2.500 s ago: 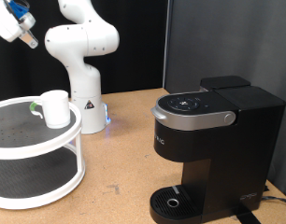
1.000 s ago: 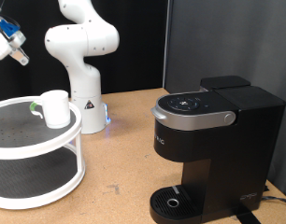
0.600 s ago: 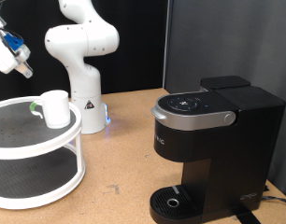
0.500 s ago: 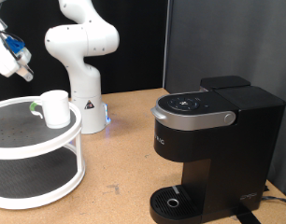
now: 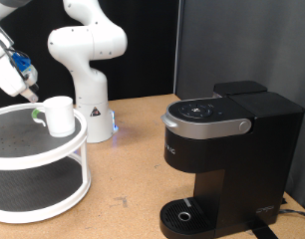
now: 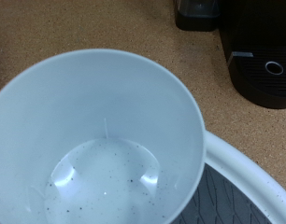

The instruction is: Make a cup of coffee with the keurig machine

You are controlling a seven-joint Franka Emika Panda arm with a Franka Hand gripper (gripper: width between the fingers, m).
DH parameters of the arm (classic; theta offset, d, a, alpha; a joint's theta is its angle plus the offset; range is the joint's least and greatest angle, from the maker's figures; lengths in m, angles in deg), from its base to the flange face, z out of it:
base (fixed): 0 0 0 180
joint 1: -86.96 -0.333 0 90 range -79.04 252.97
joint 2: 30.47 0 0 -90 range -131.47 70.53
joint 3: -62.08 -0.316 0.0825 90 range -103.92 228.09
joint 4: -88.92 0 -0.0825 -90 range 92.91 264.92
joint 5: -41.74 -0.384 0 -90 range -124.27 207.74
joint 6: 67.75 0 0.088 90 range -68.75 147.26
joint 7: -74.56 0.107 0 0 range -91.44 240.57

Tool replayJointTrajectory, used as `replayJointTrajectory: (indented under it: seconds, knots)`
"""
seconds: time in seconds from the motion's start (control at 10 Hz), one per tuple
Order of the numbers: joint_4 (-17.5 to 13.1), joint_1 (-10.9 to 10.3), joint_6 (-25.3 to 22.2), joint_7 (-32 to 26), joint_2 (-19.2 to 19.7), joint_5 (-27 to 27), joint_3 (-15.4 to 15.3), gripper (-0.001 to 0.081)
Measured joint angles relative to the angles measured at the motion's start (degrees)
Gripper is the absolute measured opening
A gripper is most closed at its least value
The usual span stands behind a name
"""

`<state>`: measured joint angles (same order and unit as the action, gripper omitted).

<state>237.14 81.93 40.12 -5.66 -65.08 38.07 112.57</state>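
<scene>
The white cup [image 5: 59, 116] stands upright on the top tier of a white round rack [image 5: 23, 149] at the exterior view's left. My gripper [image 5: 26, 83] hangs just above and to the left of the cup, not touching it. In the wrist view the cup's empty inside [image 6: 101, 149] fills the picture from close above, and no fingers show. The black keurig machine [image 5: 227, 149] stands at the exterior view's right with its lid down; it also shows in the wrist view [image 6: 260, 47].
The rack has a lower tier [image 5: 33, 184] and its rim shows in the wrist view [image 6: 250, 182]. Part of the cup's handle is green. The arm's white base [image 5: 88, 70] stands behind the rack. The machine's drip tray [image 5: 184, 214] is bare.
My gripper has come down from the exterior view's top left corner towards the cup. The cup and the machine have not moved.
</scene>
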Motion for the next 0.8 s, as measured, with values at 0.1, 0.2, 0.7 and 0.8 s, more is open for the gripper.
replayJointTrajectory:
  seconds: [0.1,0.2,0.7,0.8]
  knots:
    - [0.54,0.00,0.77,-0.40,0.22,0.17,0.05,0.0736]
    - [1.07,0.00,1.21,-1.01,0.28,0.20,0.27,0.0736]
    - [3.52,0.00,3.65,-5.24,0.28,0.19,3.32,0.0800]
    - [4.32,0.00,4.98,-5.67,0.29,0.19,3.81,0.0800]
